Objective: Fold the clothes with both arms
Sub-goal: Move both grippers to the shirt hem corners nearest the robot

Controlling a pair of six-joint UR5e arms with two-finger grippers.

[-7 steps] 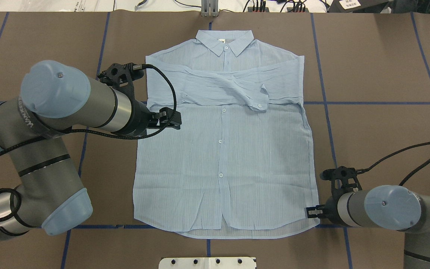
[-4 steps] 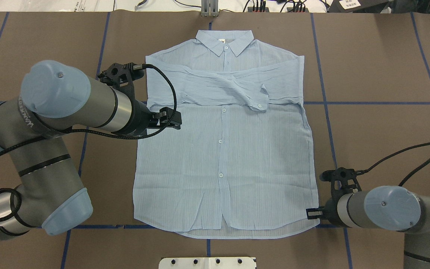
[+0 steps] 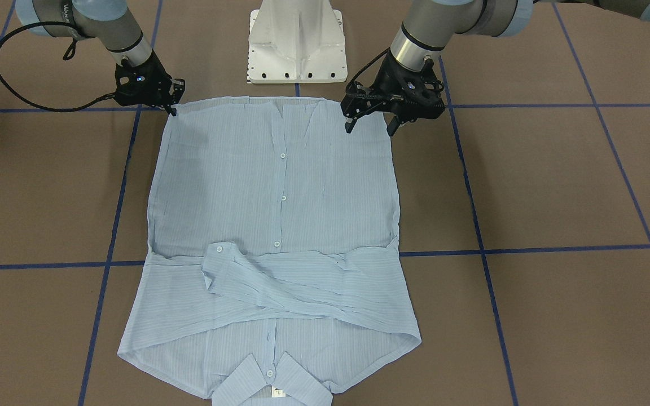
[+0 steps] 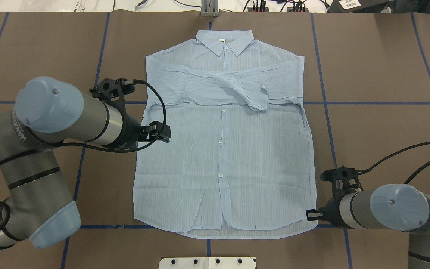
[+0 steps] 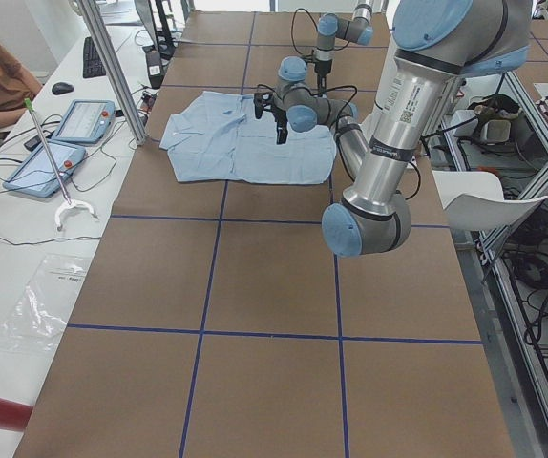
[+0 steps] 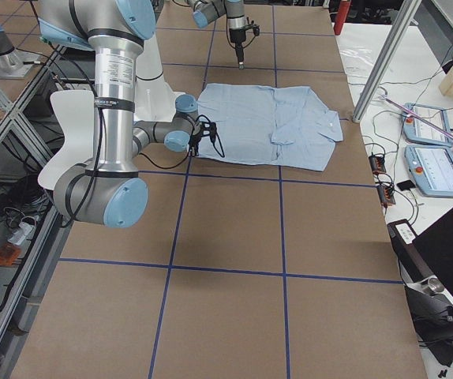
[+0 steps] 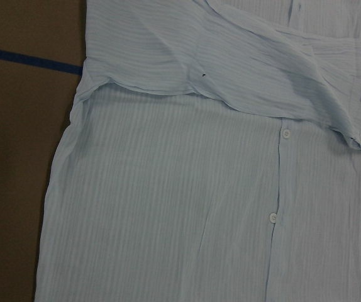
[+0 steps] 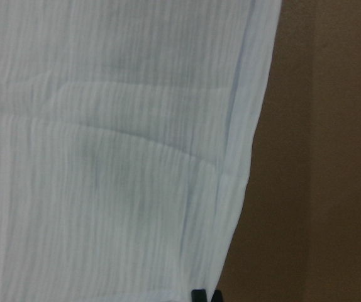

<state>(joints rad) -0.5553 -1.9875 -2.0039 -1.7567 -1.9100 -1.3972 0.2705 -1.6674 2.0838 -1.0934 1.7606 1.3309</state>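
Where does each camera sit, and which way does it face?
Overhead: behind the base, looking down at shirt; left arm, right arm.
Front-facing: across table, facing base; left gripper, right gripper.
Exterior left: table's end; left arm near.
Exterior right: opposite end; right arm near.
Left wrist: down onto folded sleeves; no gripper.
Right wrist: hem corner; fingertips.
All share the shirt.

Soft, even light is falling from above across the brown table (image 4: 379, 67), raising no glare. Faint, blurred shadows are lying here and there: in the front-facing view one is dimming the shirt (image 3: 280, 186) near its hem, and another is darkening the table beside it. The overhead and front-facing views are showing crisp. The left wrist view is looking dim and greyish, yet sharp enough for the stripes. The right wrist view is looking brighter, washed almost white and slightly blurred. Both side views are bowing straight lines slightly toward their edges, with the white bench (image 5: 7, 277) showing brightest
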